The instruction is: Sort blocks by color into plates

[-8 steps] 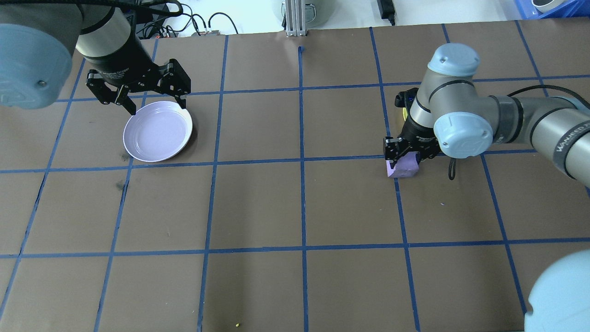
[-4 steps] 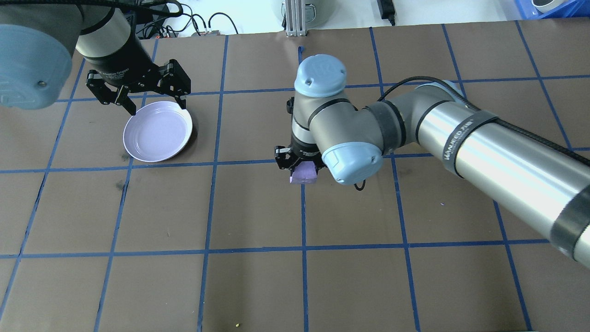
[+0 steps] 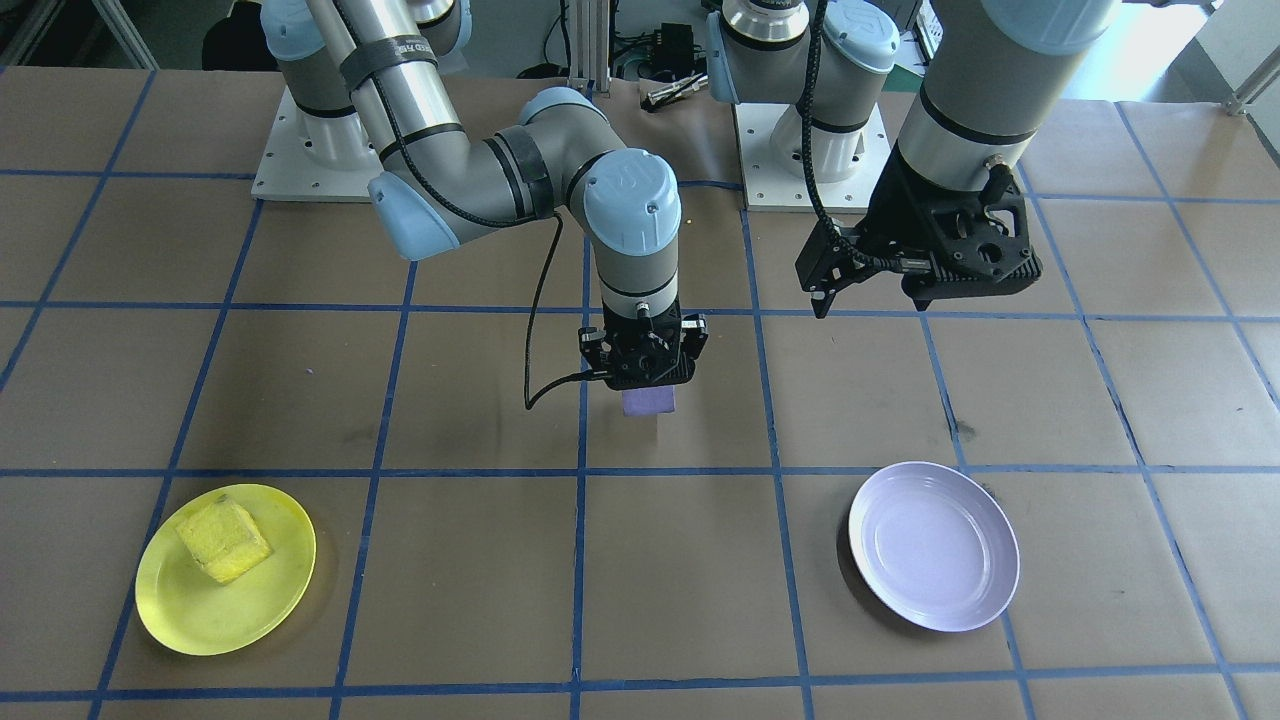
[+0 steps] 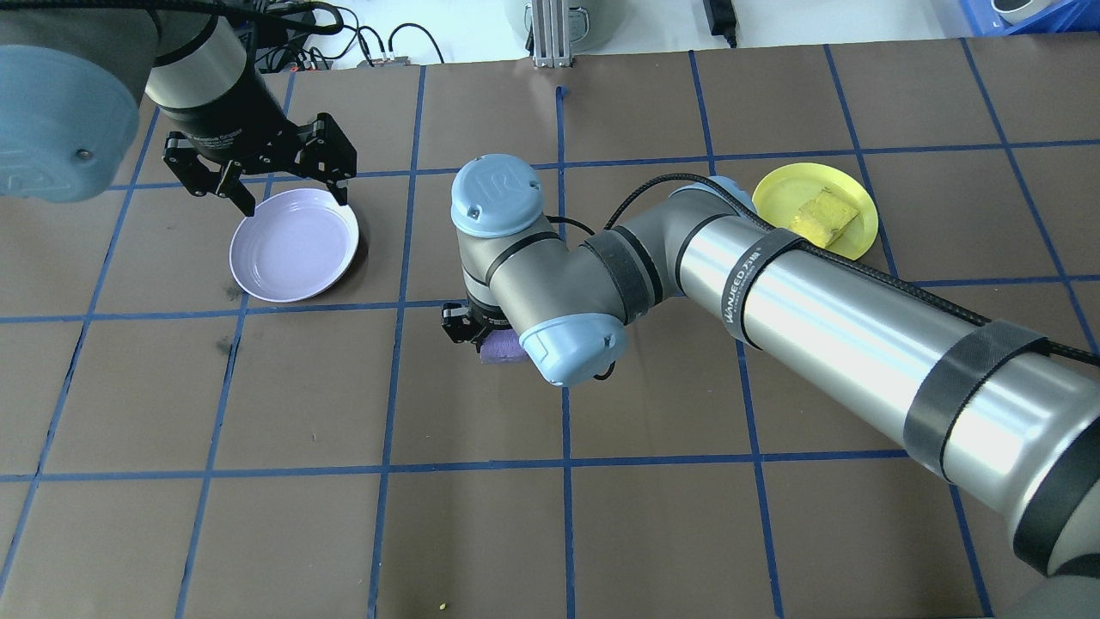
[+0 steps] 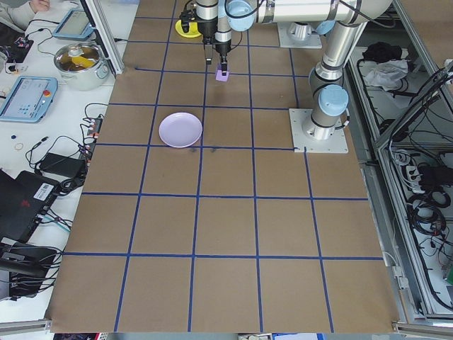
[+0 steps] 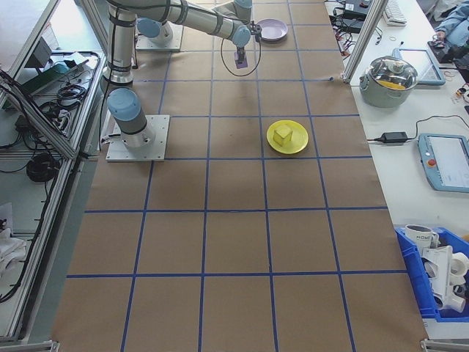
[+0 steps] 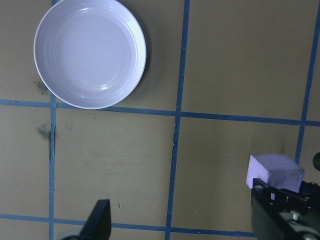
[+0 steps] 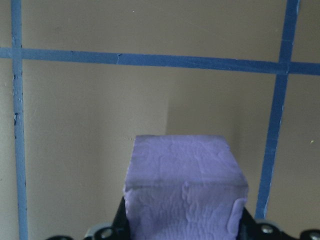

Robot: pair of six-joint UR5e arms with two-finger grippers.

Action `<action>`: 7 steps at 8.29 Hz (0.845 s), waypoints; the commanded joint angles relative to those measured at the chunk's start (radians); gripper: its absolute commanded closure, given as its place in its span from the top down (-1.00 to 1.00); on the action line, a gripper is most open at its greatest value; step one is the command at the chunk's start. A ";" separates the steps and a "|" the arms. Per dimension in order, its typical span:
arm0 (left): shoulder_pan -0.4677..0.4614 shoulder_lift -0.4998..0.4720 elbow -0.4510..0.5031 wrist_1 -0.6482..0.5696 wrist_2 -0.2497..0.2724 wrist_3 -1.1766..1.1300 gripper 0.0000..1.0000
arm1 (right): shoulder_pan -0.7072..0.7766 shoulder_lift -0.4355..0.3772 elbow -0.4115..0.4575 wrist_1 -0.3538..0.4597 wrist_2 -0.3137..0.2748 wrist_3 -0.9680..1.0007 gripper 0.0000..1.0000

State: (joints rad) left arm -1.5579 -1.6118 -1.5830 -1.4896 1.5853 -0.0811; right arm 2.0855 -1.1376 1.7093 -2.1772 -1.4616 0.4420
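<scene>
A bright yellow rough foam cube (image 3: 224, 541) lies in a round plate of the same bright yellow (image 3: 190, 610), while the glossy round plastic plate (image 3: 934, 546) is pale lavender, close in hue to the pale purple foam cube (image 3: 648, 402). Both plates sit on a matte brown table cover (image 3: 470, 590) crossed by a grid of blue tape lines. The arms above that cover are silver with pale blue joint caps, and their grippers are black.

Brown paper (image 4: 481, 533) gridded with blue tape (image 4: 565, 464) covers the table, while a lidded steel pot (image 6: 390, 77), tablets (image 6: 445, 161) and cables (image 5: 60, 159) lie alongside.
</scene>
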 commanded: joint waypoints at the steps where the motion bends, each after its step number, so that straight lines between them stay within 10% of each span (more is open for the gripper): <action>1: 0.027 0.007 0.000 -0.001 0.002 0.043 1.00 | -0.002 0.002 -0.005 -0.003 -0.005 0.004 1.00; 4: 0.024 -0.023 -0.002 0.000 -0.007 0.023 1.00 | -0.106 -0.068 -0.013 0.052 -0.023 -0.078 1.00; 7: -0.043 -0.049 -0.043 0.023 -0.016 -0.109 1.00 | -0.314 -0.235 -0.017 0.296 -0.064 -0.157 1.00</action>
State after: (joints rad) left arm -1.5504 -1.6461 -1.5957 -1.4881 1.5724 -0.1047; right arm 1.9040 -1.2757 1.6960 -2.0221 -1.4872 0.3310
